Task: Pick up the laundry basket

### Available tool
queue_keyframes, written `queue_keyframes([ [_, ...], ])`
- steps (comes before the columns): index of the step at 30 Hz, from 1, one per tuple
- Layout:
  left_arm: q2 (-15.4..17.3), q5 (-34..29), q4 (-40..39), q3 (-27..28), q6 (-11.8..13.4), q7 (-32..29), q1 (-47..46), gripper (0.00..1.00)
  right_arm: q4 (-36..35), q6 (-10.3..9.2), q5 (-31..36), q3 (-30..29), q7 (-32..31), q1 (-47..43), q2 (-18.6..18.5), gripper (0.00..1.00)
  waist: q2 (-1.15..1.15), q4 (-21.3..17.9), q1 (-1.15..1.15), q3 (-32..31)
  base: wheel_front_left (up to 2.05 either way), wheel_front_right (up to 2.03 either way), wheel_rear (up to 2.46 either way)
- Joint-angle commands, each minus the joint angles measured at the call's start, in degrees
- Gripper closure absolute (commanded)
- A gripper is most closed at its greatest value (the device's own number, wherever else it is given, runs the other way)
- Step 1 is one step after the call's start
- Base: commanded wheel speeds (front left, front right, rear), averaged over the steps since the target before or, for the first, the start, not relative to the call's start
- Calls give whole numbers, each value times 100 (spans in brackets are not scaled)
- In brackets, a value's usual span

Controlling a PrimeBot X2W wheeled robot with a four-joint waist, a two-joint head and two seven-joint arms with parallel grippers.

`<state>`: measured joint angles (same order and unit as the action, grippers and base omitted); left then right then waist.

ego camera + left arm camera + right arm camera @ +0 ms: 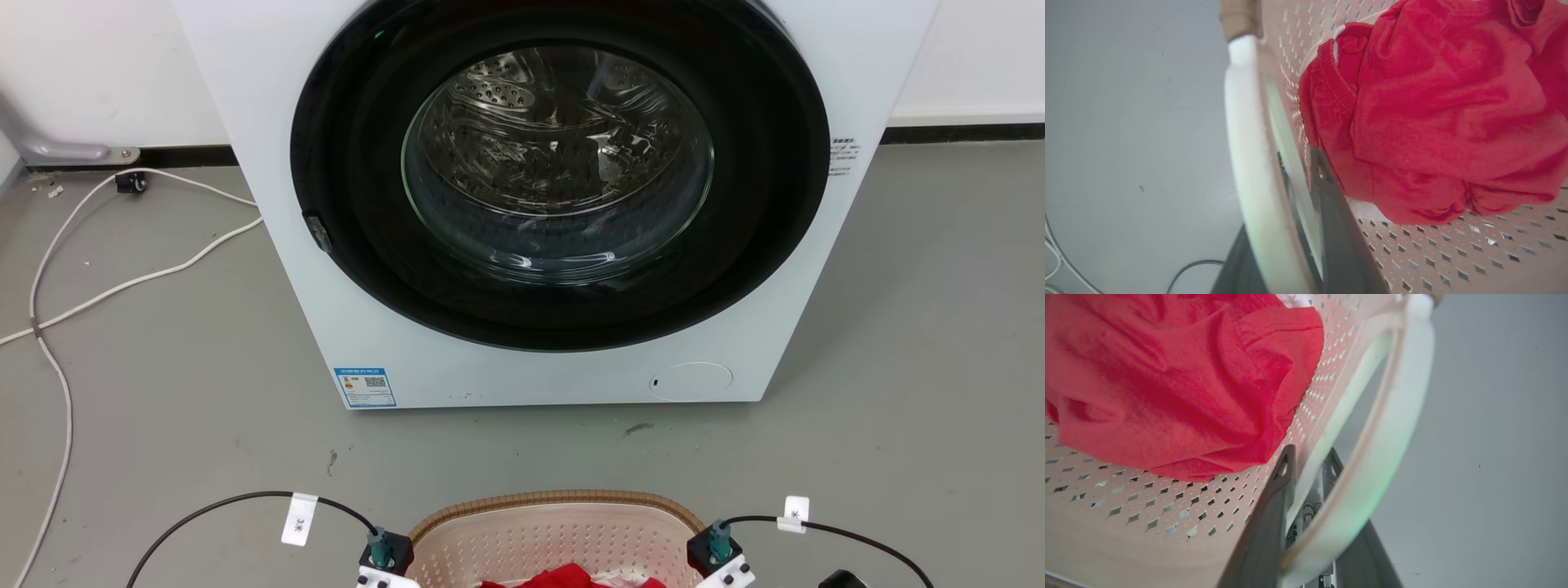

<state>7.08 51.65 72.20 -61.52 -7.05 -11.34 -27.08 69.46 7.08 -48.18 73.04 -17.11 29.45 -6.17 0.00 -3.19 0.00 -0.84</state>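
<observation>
The laundry basket (555,531) sits at the bottom centre of the head view, pale pink with a brown woven rim, in front of the washing machine. A red garment (1433,114) lies crumpled inside it. My left gripper (1298,163) straddles the basket's white left handle (1241,134), one finger (1335,228) inside the perforated wall and the other outside. My right gripper (1309,457) straddles the white right handle (1392,428) the same way, inner finger (1269,522) against the wall. Both look shut on the basket. The wrists (384,563) (718,555) flank it.
A white front-loading washing machine (286,269) with its round door (559,171) shut stands just beyond the basket. White cables (122,282) trail over the grey floor at the left. A grey pipe (57,147) runs along the wall. Black cables (212,506) arc from both wrists.
</observation>
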Motion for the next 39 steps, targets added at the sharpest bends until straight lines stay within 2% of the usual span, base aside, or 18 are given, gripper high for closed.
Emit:
queue_keyframes([
  [1, -66, -36, -57, -70, -69, 46, -105, 100, -50, 75, 73, 63, 0, 42, 83, 100, 0, 1, 0, 3, 0, 0, 0],
  [39, -62, 349, 8, -475, -69, 144, -113, 100, -59, 75, 133, 63, 44, -15, 79, 100, 0, 9, 0, -6, 0, 0, 0],
])
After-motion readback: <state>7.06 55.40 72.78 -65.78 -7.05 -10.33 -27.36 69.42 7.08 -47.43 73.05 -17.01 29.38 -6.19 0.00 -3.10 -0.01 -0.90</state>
